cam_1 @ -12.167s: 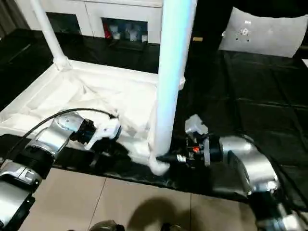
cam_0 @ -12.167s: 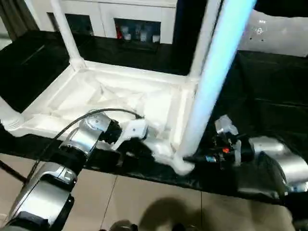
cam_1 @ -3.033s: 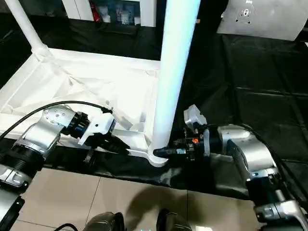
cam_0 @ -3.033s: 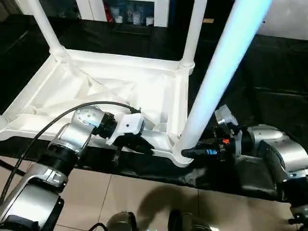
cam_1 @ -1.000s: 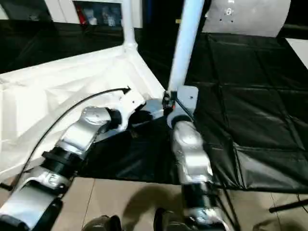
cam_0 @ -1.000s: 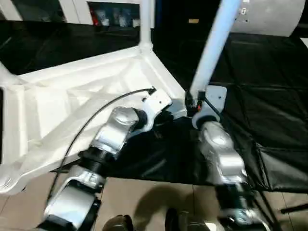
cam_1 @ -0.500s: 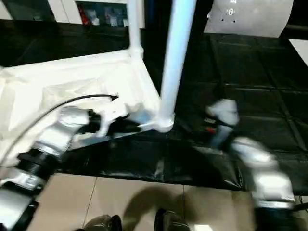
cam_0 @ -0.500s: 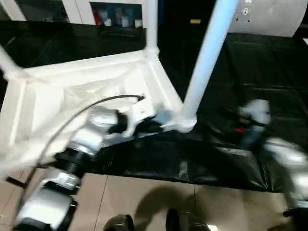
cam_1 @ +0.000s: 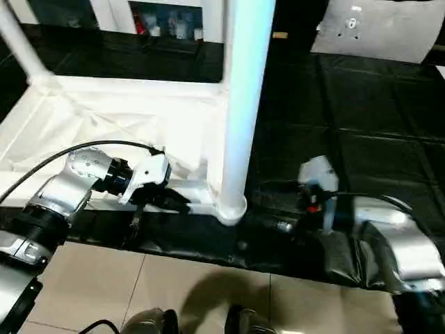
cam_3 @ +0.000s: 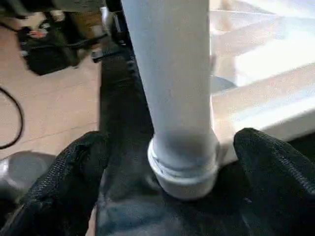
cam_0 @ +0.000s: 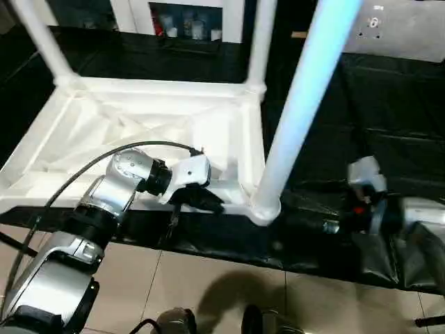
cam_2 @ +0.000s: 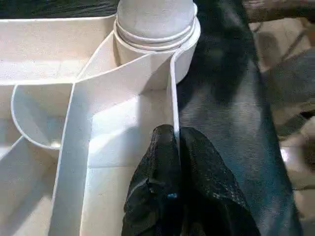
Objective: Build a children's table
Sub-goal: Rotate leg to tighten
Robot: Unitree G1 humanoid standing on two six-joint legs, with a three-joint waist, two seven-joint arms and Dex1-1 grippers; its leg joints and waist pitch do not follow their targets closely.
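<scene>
While the children's table point(cam_0: 149, 125) lies upside down on the black-covered bench point(cam_0: 389, 118), its ribbed underside faces up and its rim frames the open interior. Three legs are visible standing in corner sockets: the near leg point(cam_0: 300, 97) rises from the front corner socket point(cam_0: 265, 207) closest to the robot, a second leg point(cam_0: 259, 42) stands at the far corner on the same side, and a third leg point(cam_0: 40, 38) stands at the far corner on the robot's left.

The left claw point(cam_0: 208, 200) sits at the front rim of the table top, just beside the near leg's socket. In the left wrist view, its two black fingers point(cam_2: 197, 162) are pressed together on the thin upright rim wall point(cam_2: 173, 98), one finger on each side of it, with the socket and the base of the leg directly ahead.

The right claw point(cam_1: 274, 224) is on the bench cover to the right of the near leg, pointing toward the socket. In the right wrist view, its fingers point(cam_3: 78, 167) stand wide apart, one on each side of the leg's base, and neither finger touches the leg.

Behind the bench stands a white cabinet point(cam_0: 184, 17) with glass doors, and a flat white board point(cam_0: 396, 31) lies at the far right. Beige floor tiles point(cam_0: 208, 292) show below the bench's front edge.
</scene>
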